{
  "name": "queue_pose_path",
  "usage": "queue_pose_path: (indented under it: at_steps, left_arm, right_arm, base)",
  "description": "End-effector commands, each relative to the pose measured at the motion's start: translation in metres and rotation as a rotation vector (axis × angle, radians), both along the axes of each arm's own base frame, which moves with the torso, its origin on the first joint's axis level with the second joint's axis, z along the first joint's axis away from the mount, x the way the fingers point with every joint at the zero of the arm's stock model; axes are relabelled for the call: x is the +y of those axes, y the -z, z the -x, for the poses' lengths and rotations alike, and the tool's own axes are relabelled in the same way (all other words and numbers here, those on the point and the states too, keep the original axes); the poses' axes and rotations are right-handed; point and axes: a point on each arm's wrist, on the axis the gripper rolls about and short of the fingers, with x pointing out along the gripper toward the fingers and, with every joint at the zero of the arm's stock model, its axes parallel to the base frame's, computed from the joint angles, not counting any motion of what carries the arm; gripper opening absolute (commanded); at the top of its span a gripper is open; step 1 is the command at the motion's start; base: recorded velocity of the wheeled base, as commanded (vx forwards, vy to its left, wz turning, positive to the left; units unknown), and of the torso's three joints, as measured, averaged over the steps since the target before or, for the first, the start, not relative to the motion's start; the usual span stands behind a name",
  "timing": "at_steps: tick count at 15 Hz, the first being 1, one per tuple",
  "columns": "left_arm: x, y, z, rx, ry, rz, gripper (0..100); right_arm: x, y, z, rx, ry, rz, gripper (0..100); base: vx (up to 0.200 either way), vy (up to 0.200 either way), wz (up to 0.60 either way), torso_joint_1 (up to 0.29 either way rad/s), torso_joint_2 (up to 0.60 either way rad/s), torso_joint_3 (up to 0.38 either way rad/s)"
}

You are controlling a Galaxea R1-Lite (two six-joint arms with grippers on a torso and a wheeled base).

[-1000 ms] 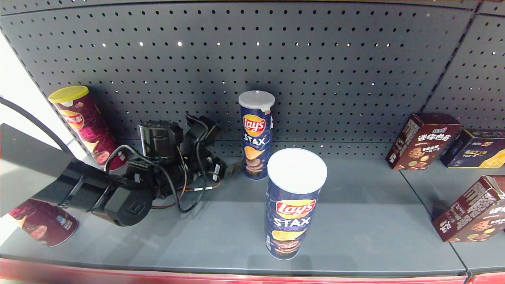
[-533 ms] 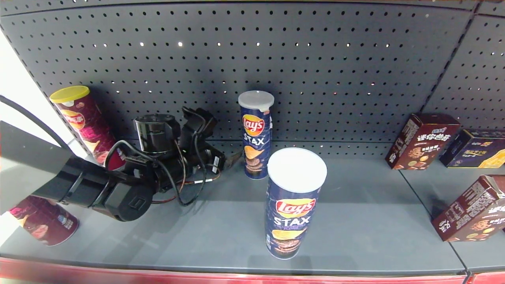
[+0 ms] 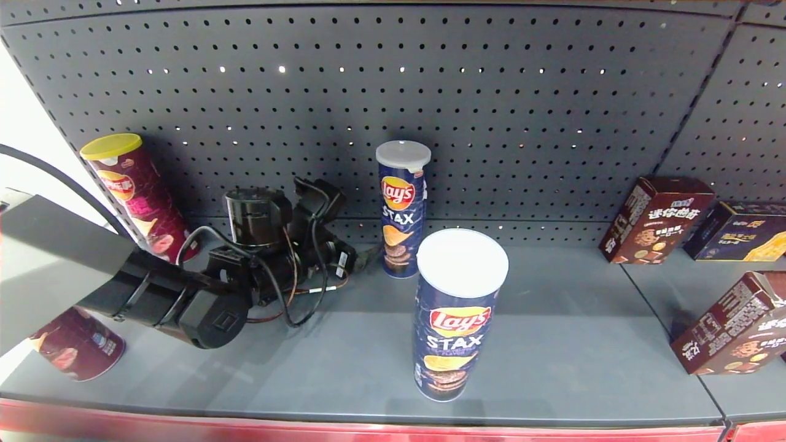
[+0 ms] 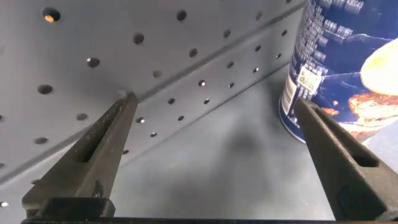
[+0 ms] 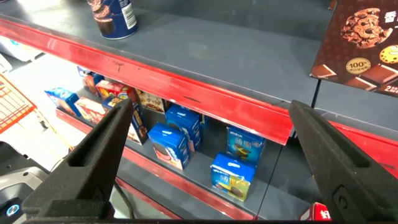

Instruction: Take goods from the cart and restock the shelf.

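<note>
Your left end effector (image 4: 214,102) has its fingers apart at the shelf's (image 3: 552,344) back edge, and the rear blue can (image 3: 402,209) stands just beside one finger. A second blue can (image 3: 457,319) stands near the front edge. Your right end effector (image 5: 211,106), also spread, hangs off the front edge.

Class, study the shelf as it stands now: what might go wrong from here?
The open left tool sits right beside the rear can; a sideways swing might tip it. The front can stands near the front edge of the shelf; a knock could send it off.
</note>
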Motion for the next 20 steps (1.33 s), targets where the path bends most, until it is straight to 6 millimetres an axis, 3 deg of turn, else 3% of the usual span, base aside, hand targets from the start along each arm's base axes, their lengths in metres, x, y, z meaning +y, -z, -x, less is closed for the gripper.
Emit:
queue_pose_path:
  at_steps: [1,20]
  left_arm:
    - [-0.004,0.005,0.0,0.012,0.008,-0.004,100]
    - [-0.025,0.01,0.005,0.031,0.049,0.008,100]
  right_arm:
    - [0.0,0.0,0.0,0.001,-0.001,0.001,100]
    - [0.0,0.0,0.0,0.001,-0.001,0.001,100]
  base:
    - [0.0,0.0,0.0,0.0,0.0,0.0]
    - [0.0,0.0,0.0,0.0,0.0,0.0]
